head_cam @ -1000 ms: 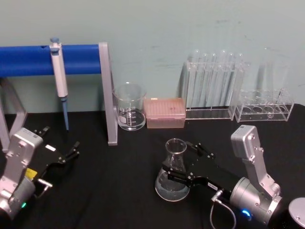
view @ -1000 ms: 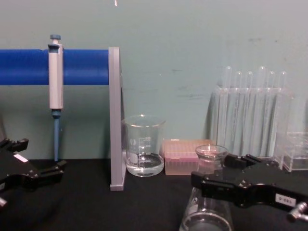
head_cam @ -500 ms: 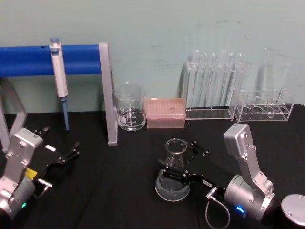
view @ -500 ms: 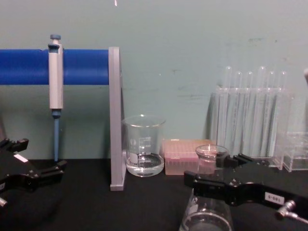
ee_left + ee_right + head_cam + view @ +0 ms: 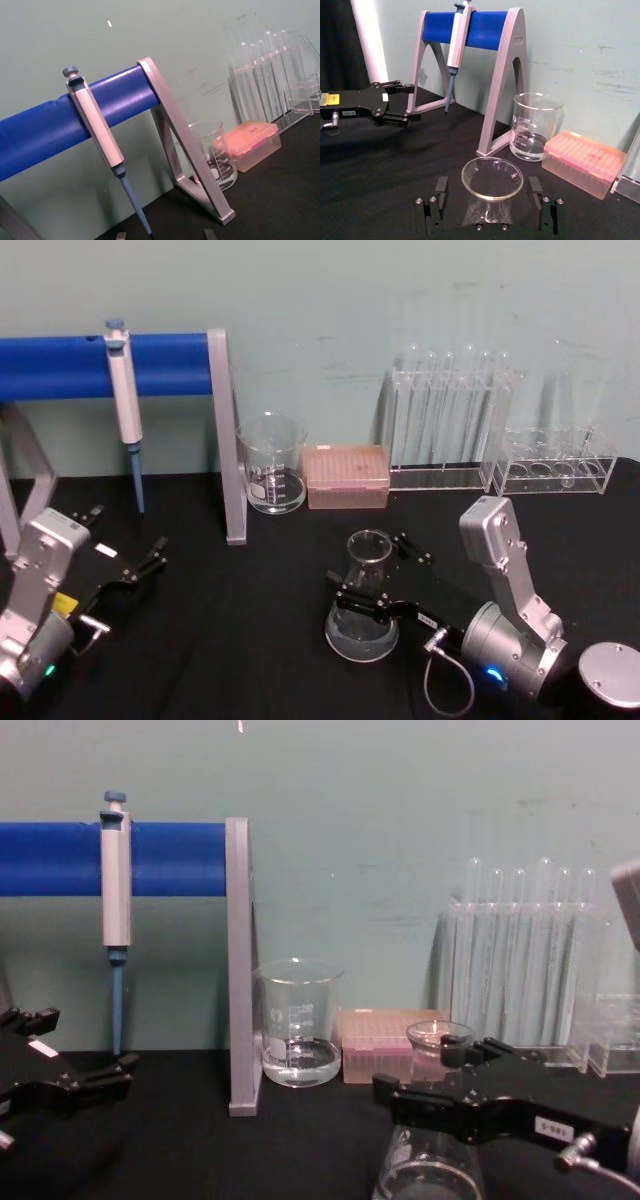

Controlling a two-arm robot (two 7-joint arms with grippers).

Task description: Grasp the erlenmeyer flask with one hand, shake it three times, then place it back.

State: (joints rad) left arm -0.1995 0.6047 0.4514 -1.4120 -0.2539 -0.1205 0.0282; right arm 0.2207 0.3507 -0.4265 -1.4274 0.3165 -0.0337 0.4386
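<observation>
Head view: I'm straddling the flask (image 5: 360, 632) with my right pincer (image 5: 370, 567). The flask is standing upright on the surface (image 5: 250, 640), in front of the beaker (image 5: 272, 472) and a little to its right. My left pincer (image 5: 128, 530) is lying spread and idle, well to the beaker's left.

Right wrist view: my fingers (image 5: 441, 192) are standing spread on either side of the flask's neck. Gaps are showing on both sides, so I'm not gripping anything yet. I judge I should be centring first, so both fingers meet the glass together.

Chest view: the pincer is crossing the neck just under the flared rim, in front of the beaker and to its right. That height looks right to me, since the rim should stop any slipping. I'm planning a gentle, even squeeze and a straight lift. During the shakes I'm keeping the flask upright and clear of the beaker, so the liquid is not slopping out.
</observation>
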